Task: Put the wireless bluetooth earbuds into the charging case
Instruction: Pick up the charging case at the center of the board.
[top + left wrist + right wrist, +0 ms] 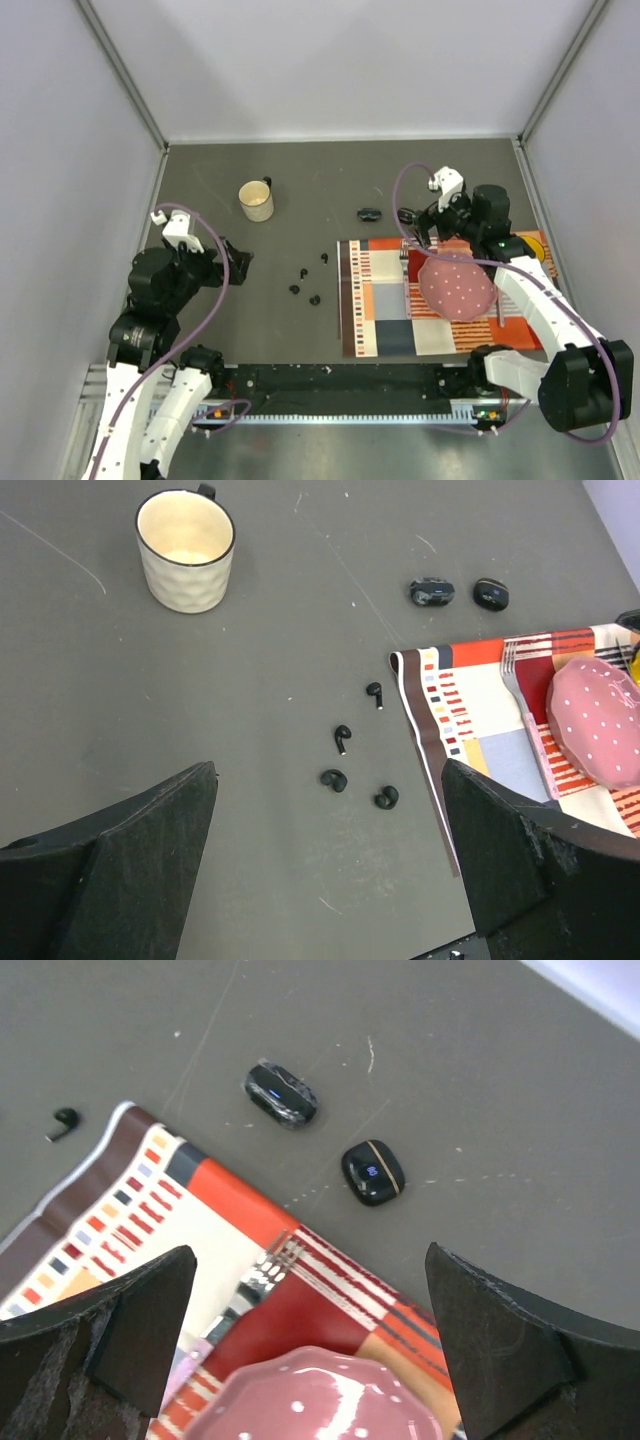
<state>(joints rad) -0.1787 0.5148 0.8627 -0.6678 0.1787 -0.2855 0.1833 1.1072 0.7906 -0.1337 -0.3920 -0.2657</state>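
Several tiny black earbuds lie loose on the dark table, left of the striped placemat. In the left wrist view they sit ahead of the fingers, the nearest two just beyond the tips and the others further off. Two black oval charging cases lie shut beyond the mat's far corner. My left gripper hangs open and empty, left of the earbuds. My right gripper is open and empty over the mat's far edge, short of the cases.
A cream mug stands at the back left. The striped placemat carries a pink dotted plate and a fork. One earbud shows beside the mat's corner in the right wrist view. Grey walls enclose three sides.
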